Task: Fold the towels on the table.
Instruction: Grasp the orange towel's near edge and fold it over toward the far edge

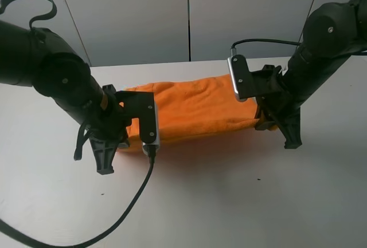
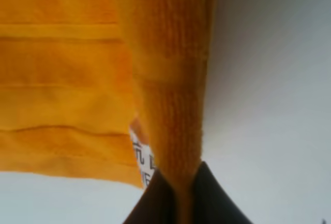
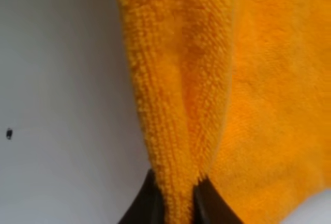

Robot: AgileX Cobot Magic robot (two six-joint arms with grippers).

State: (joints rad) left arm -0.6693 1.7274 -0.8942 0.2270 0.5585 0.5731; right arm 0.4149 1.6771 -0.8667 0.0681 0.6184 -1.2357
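Towel (image 1: 195, 107), pinched by left tool (image 2: 178, 190), right tool (image 3: 179, 193)

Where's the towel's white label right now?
In the left wrist view, the white label peeks out at the left end of the towel, right beside the fold pinched in the left gripper; the high view doesn't show it.

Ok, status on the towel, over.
Left gripper shut on orange towel end. Right gripper shut on opposite end. Black cable trails across table, left side.
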